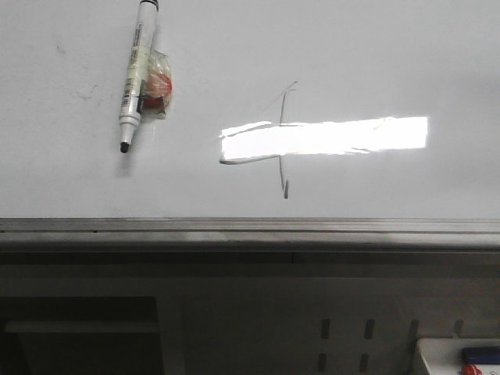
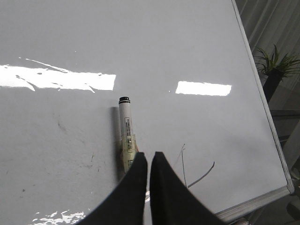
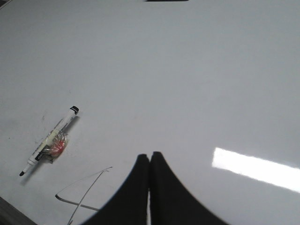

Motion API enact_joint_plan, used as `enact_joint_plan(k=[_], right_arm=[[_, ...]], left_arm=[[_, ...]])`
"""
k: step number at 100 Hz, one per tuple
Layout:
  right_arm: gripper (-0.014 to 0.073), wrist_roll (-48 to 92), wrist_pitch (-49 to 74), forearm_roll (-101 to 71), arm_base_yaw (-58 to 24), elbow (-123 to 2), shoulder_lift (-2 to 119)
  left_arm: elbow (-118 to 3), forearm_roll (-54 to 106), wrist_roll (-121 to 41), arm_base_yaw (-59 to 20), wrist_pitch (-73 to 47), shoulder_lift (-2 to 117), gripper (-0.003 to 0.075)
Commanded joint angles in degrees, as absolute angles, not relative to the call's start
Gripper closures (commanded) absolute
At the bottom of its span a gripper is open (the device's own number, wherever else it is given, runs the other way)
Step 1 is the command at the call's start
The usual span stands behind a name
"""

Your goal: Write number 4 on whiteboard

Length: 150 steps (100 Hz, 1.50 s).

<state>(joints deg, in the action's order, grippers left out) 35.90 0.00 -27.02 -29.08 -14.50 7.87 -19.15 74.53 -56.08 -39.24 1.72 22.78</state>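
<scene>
The whiteboard (image 1: 351, 55) fills the front view, with a bright light reflection across its middle and a grey metal bottom edge (image 1: 250, 226). The number 4 (image 1: 285, 187) is drawn in thin dark lines at the centre; it also shows in the left wrist view (image 2: 183, 166) and the right wrist view (image 3: 83, 181). A white marker (image 1: 137, 70) lies uncapped on the board at upper left, tip toward the bottom edge. My left gripper (image 2: 148, 157) is shut and empty back from the board, facing the marker (image 2: 125, 122). My right gripper (image 3: 149, 155) is shut and empty, beside the 4. Neither gripper shows in the front view.
A red and clear taped lump (image 1: 158, 84) clings to the marker's side. A white box (image 1: 461, 359) with red and blue items sits below the board at right. A potted plant (image 2: 276, 70) stands beyond the board's framed side edge.
</scene>
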Motion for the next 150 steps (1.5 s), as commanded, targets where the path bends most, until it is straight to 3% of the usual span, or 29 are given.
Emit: enact_joint_plan(k=[1, 25, 40, 54, 64, 85, 99, 109, 150], right_arm=[[0.0648, 35.66, -4.26, -27.18, -28.56, -15.87, 8.46], [0.0648, 35.66, -4.26, -27.18, -28.56, -15.87, 8.46], [0.0648, 35.66, -4.26, -27.18, -28.56, -15.87, 8.46], [0.0648, 35.66, -4.26, -27.18, -28.56, -15.87, 8.46], [0.0648, 35.66, -4.26, -27.18, -28.56, -15.87, 8.46], [0.0648, 35.66, -4.26, -27.18, -28.56, -15.87, 8.46], [0.0648, 35.66, -4.26, -27.18, -28.56, -15.87, 8.46], [0.0648, 35.66, -4.26, -27.18, -28.56, -15.87, 8.46], [0.0648, 35.66, -4.22, -27.18, -28.56, -15.87, 8.46]], left_arm=[[-20.73, 74.38, -56.31, -39.31, 2.15, 23.07, 0.0741], [-19.79, 73.38, -56.31, -39.17, 2.48, 22.21, 0.0741], [-16.99, 45.82, -52.18, -35.49, 2.22, 18.77, 0.0741], [-11.57, 18.62, -27.53, -26.55, 1.63, 15.21, 0.0741], [-7.01, 7.88, -14.0, -18.85, 1.63, 12.29, 0.0741], [0.39, 6.6, -11.02, -8.28, 1.18, 6.44, 0.0741], [2.15, 6.6, -11.02, -4.68, -7.22, 1.67, 0.0741], [2.15, 6.6, -11.02, -2.73, -16.84, -1.74, 0.0741], [2.25, 6.6, -11.02, -1.07, -16.32, -1.67, 0.0741]])
